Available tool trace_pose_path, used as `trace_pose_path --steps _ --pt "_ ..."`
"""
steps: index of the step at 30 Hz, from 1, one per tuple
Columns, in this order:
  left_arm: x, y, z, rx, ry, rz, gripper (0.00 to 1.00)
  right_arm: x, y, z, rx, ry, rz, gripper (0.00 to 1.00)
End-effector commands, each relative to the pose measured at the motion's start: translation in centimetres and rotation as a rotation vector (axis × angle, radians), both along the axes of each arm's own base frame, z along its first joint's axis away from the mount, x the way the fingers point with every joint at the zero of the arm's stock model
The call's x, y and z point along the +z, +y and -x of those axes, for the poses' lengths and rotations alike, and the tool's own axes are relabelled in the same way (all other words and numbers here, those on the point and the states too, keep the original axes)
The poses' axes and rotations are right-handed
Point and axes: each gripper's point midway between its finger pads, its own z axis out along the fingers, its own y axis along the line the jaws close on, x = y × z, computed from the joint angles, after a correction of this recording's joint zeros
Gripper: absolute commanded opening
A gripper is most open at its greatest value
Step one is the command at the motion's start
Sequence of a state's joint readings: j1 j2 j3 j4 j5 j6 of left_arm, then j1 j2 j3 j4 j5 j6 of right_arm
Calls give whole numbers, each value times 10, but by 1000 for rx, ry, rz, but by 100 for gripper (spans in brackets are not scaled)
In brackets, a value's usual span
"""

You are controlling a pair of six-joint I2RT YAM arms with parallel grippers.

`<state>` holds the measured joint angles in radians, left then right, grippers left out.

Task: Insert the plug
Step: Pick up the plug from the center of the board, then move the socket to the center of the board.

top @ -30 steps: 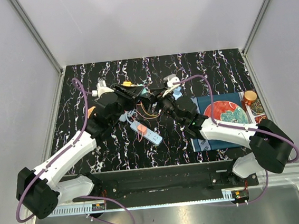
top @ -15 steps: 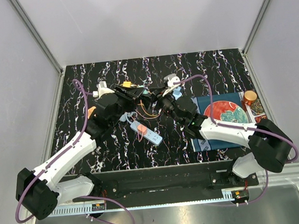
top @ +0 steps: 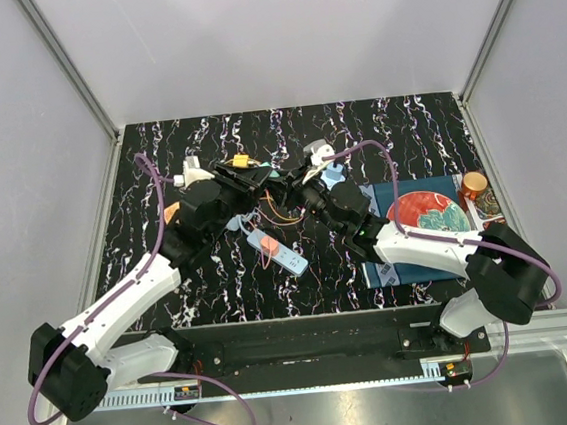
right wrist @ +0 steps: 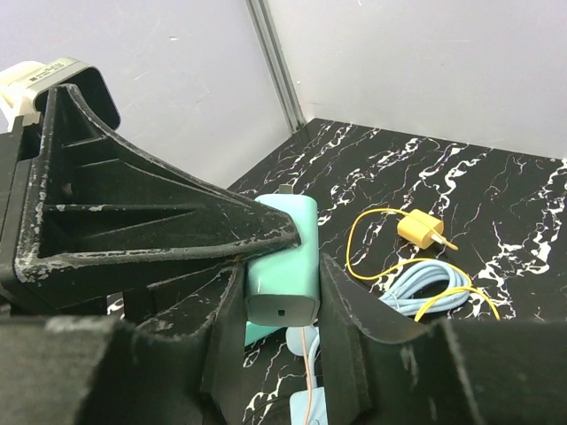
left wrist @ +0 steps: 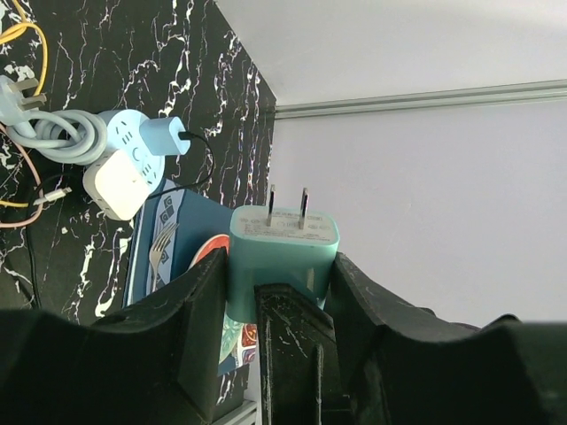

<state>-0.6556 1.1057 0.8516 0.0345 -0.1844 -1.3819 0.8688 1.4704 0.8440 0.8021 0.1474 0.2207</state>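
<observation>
At twelve o'clock of the power strip point(top: 277, 252), the right gripper point(right wrist: 282, 297) has just clamped the teal charger point(left wrist: 283, 243) that the left gripper point(left wrist: 282, 270) pinches, so a handover looks likely.

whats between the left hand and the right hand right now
The teal plug adapter: it sits in the left hand with its prongs out, and the right hand grips it too. Both wrist views show it.

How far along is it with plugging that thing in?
Done: the teal two-prong charger plug is picked up. In hand: the left end effector and right end effector both clamp it in mid-air. To do: its bare prongs are in no socket; the light-blue power strip lies apart.
</observation>
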Motion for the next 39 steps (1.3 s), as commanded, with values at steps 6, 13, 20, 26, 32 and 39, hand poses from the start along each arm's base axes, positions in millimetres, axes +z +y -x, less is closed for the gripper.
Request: trace_pose_path --steps 6,13,20,26,32,39 --pt "15 26 1 -38 -139 -90 59 24 -8 2 -12 -38 53 0" --pt "-11 68 8 -77 -159 -429 83 -26 -10 28 97 207 277 0" --pt "-4 113 15 -115 -267 -815 91 -61 -34 56 122 477 513 0" --pt "1 112 23 -271 -437 -1043 94 -93 -39 83 189 786 646 0" --pt "-10 90 41 -463 -609 -1076 99 -101 -28 91 259 968 599 0" --pt "-22 53 69 -656 -832 -1160 99 -76 -30 82 300 966 513 0"
